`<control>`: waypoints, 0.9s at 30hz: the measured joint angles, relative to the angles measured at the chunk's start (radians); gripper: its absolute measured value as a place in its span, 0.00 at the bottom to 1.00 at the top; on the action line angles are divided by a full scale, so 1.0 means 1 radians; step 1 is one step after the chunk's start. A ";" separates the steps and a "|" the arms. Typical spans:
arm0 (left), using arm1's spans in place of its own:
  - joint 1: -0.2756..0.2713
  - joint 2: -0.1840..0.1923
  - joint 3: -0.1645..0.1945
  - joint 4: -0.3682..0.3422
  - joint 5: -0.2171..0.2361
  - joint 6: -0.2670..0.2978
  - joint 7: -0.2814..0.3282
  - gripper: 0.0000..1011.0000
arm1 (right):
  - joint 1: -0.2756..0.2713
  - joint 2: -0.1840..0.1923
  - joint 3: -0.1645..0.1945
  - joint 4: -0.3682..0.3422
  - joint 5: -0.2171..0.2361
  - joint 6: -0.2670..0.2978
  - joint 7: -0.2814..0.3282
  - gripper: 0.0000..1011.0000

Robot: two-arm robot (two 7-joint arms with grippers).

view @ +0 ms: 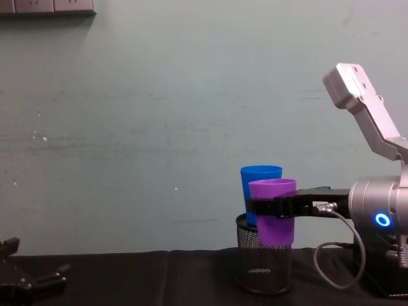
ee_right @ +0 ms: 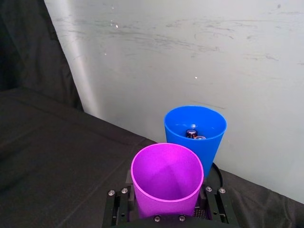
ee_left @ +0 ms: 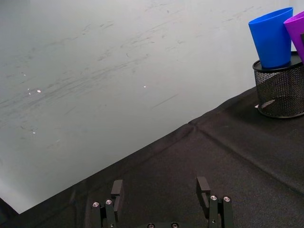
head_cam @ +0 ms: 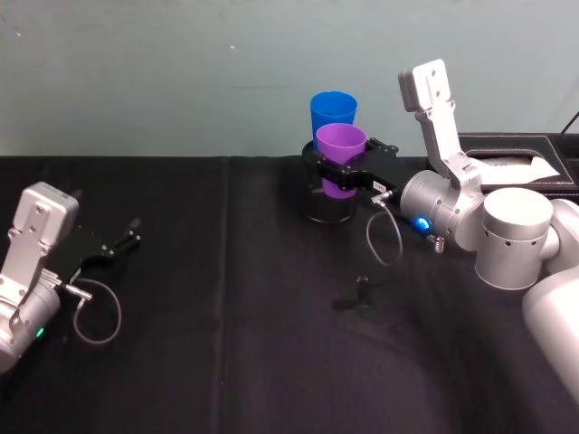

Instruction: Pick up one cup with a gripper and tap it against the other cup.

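My right gripper [head_cam: 327, 172] is shut on the purple cup [head_cam: 341, 145] and holds it upright above the black cloth, gripping it around the middle. The blue cup [head_cam: 333, 112] stands just behind it, on top of a black wire-mesh holder [head_cam: 326, 206]. From the chest the purple cup [view: 273, 213] overlaps the blue cup [view: 257, 182], with the right gripper [view: 258, 207] banded across it; whether they touch I cannot tell. In the right wrist view the purple cup [ee_right: 167, 179] sits close before the blue cup [ee_right: 195, 129]. My left gripper [head_cam: 127, 237] rests open at the far left.
A black tray [head_cam: 511, 155] with white paper lies at the back right, behind my right arm. A small dark object [head_cam: 362, 287] lies on the cloth in front of the holder. The pale wall stands close behind the cups.
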 joint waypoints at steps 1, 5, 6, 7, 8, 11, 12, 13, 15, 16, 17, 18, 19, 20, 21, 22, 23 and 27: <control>0.000 0.000 0.000 0.000 0.000 0.000 0.000 0.99 | 0.000 0.000 0.000 0.000 0.000 0.000 0.000 0.71; 0.000 0.000 0.000 0.000 0.000 0.000 0.000 0.99 | 0.000 0.000 0.000 0.000 0.000 0.001 0.000 0.71; 0.000 0.000 0.000 0.000 0.000 0.000 0.000 0.99 | 0.000 0.000 -0.001 0.000 0.000 0.001 0.000 0.71; 0.000 0.000 0.000 0.000 0.000 0.000 0.000 0.99 | 0.000 0.001 -0.001 0.000 0.001 0.001 0.000 0.71; 0.000 0.000 0.000 0.000 0.000 0.000 0.000 0.99 | 0.000 0.001 -0.001 0.000 0.001 0.001 0.000 0.71; 0.000 0.000 0.000 0.000 0.000 0.000 0.000 0.99 | 0.000 0.001 -0.001 0.000 0.001 0.001 0.000 0.71; 0.000 0.000 0.000 0.000 0.000 0.000 0.000 0.99 | 0.000 0.001 -0.001 0.000 0.001 0.001 0.000 0.71; 0.000 0.000 0.000 0.000 0.000 0.000 0.000 0.99 | 0.000 0.001 -0.001 0.000 0.001 0.001 0.000 0.71; 0.000 0.000 0.000 0.000 0.000 0.000 0.000 0.99 | 0.000 0.001 -0.001 0.000 0.001 0.002 0.000 0.71; 0.000 0.000 0.000 0.000 0.000 0.000 0.000 0.99 | 0.000 0.001 -0.001 -0.001 0.001 0.002 0.000 0.71; 0.000 0.000 0.000 0.000 0.000 0.000 0.000 0.99 | 0.000 0.001 -0.001 -0.001 0.001 0.002 0.000 0.71; 0.000 0.000 0.000 0.000 0.000 0.000 0.000 0.99 | 0.000 0.001 -0.002 -0.001 0.001 0.002 0.000 0.71; 0.000 0.000 0.000 0.000 0.000 0.000 0.000 0.99 | 0.000 0.001 -0.002 -0.001 0.001 0.002 0.000 0.71; 0.000 0.000 0.000 0.000 0.000 0.000 0.000 0.99 | 0.000 0.002 -0.002 -0.001 0.002 0.002 0.000 0.71; 0.000 0.000 0.000 0.000 0.000 0.000 0.000 0.99 | 0.000 0.002 -0.002 -0.001 0.002 0.002 0.000 0.71; 0.000 0.000 0.000 0.000 0.000 0.000 0.000 0.99 | 0.000 0.002 -0.002 -0.001 0.002 0.002 0.000 0.71; 0.000 0.000 0.000 0.000 0.000 0.000 0.000 0.99 | 0.000 0.002 -0.002 -0.001 0.002 0.002 0.000 0.71; 0.000 0.000 0.000 0.000 0.000 0.000 0.000 0.99 | 0.000 0.002 -0.002 -0.001 0.002 0.002 0.000 0.71</control>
